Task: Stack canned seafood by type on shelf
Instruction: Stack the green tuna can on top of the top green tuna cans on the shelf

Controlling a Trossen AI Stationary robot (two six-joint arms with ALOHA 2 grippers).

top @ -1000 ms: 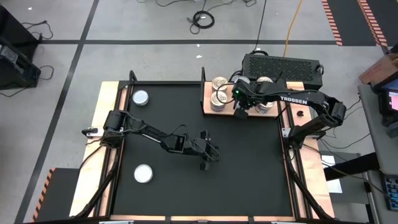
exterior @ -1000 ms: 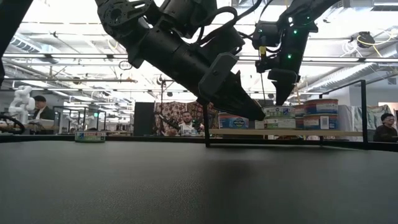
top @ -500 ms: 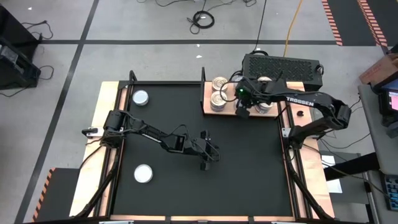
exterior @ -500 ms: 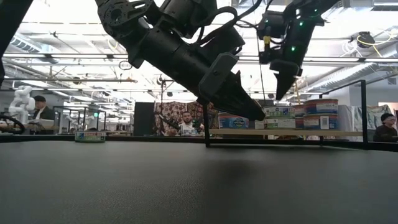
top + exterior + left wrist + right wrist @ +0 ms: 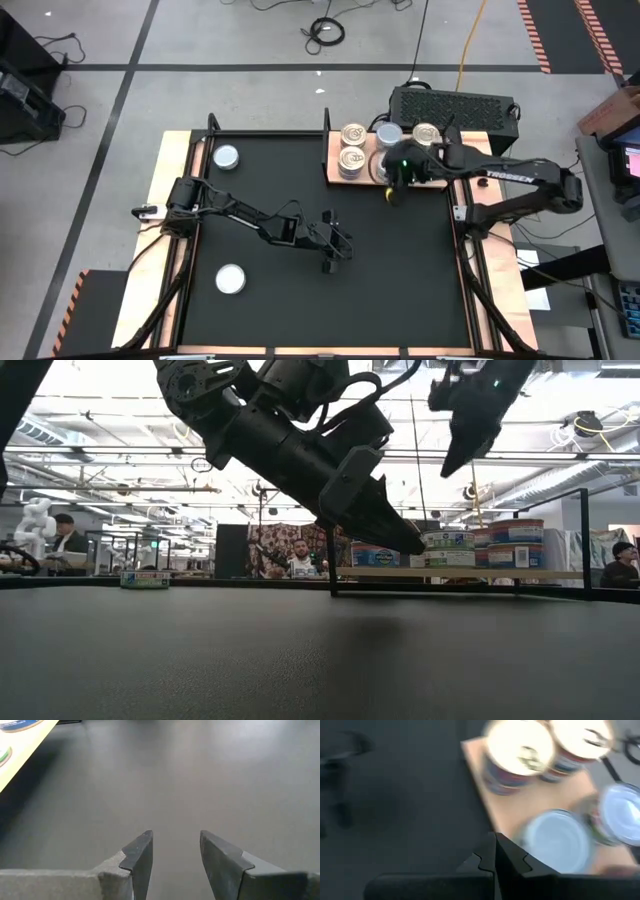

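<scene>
The shelf [image 5: 332,172], a light wooden board, lies at the table's far right. Several tins of canned seafood stand on it: cream-gold lids [image 5: 352,158] on its left side and silvery-blue lids [image 5: 557,840] beside them, some in stacks [image 5: 515,540]. Two more silvery-blue tins rest on the black mat, one at the far left [image 5: 226,156] and one at the near left [image 5: 231,279]. My right gripper [image 5: 392,193] hangs shut and empty in the air just off the shelf's near edge. My left gripper [image 5: 330,262] stands open and empty over the middle of the mat.
A black box [image 5: 452,105] sits behind the shelf, beyond the table's far edge. Upright black posts [image 5: 584,540] stand at the table's rim. Bare black mat [image 5: 400,290] stretches across the near right. People sit in the room behind the table.
My right gripper, shut the whole time, has risen from just above the shelf and drawn back toward the table's near right, coming clear of the tins. The tins have stayed where they were.
</scene>
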